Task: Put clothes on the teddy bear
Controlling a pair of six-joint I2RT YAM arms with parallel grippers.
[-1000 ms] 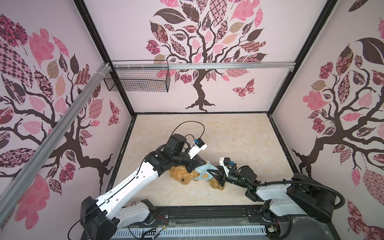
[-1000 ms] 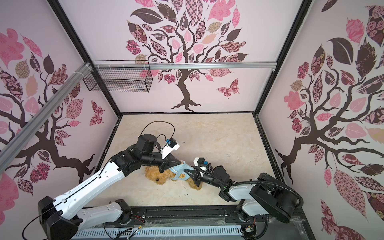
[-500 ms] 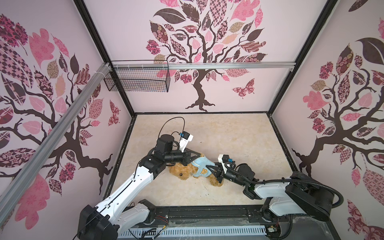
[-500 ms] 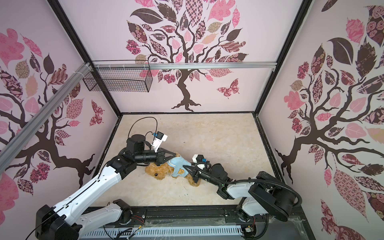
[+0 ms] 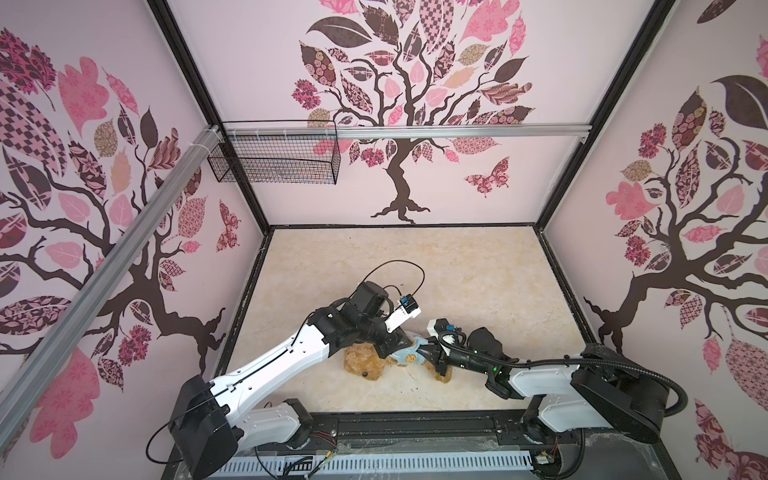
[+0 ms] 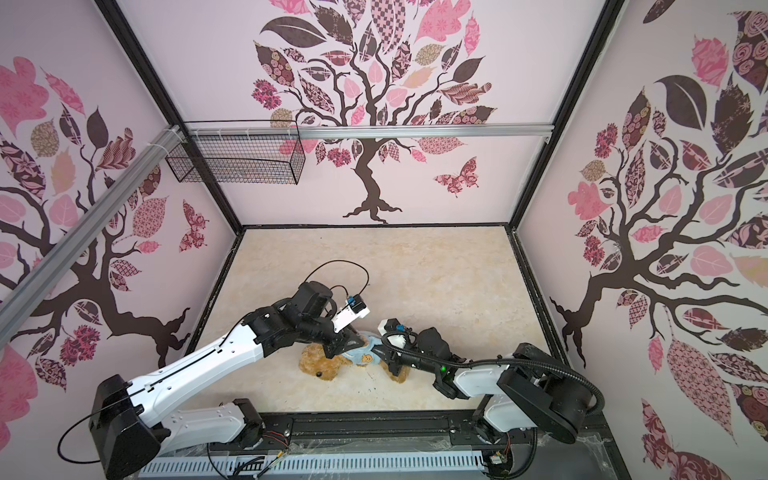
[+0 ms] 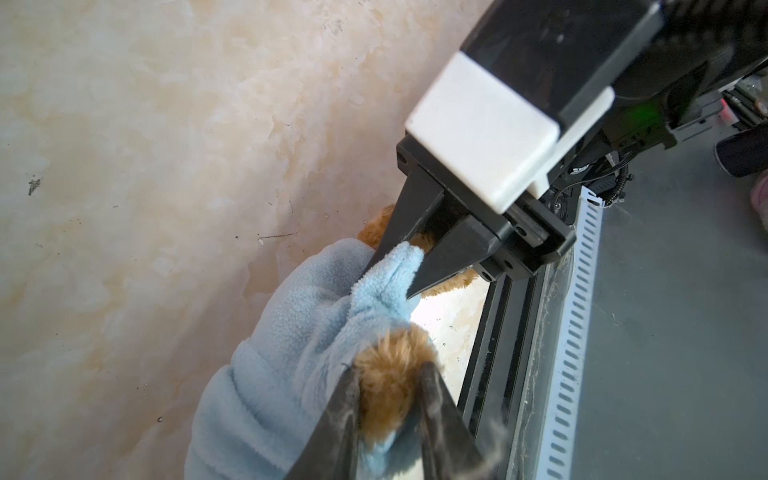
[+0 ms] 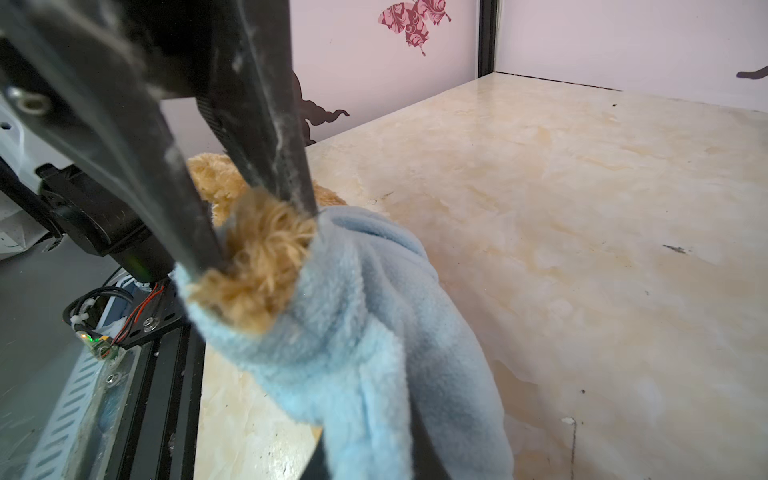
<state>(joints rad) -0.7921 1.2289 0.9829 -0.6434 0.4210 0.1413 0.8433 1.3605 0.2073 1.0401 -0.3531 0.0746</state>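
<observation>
Pinching the shirt (image 7: 299, 316): right gripper (image 7: 390, 278); left gripper (image 7: 388, 372) is opening around teddy bear (image 8: 257, 266) (its paw).

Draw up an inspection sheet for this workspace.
Surface: pale marbled tabletop, a few dark specks.
Job's things: teddy bear lying near the front edge; light blue shirt on its body, paw showing at a sleeve end.
Clutter: nothing seen.
Claws: left claw opening around that paw; right claw pinching a shirt fold.
Cables: black cable looping above the left wrist.
Surroundings: wire basket hung on a rail; tree-patterned walls.
</observation>
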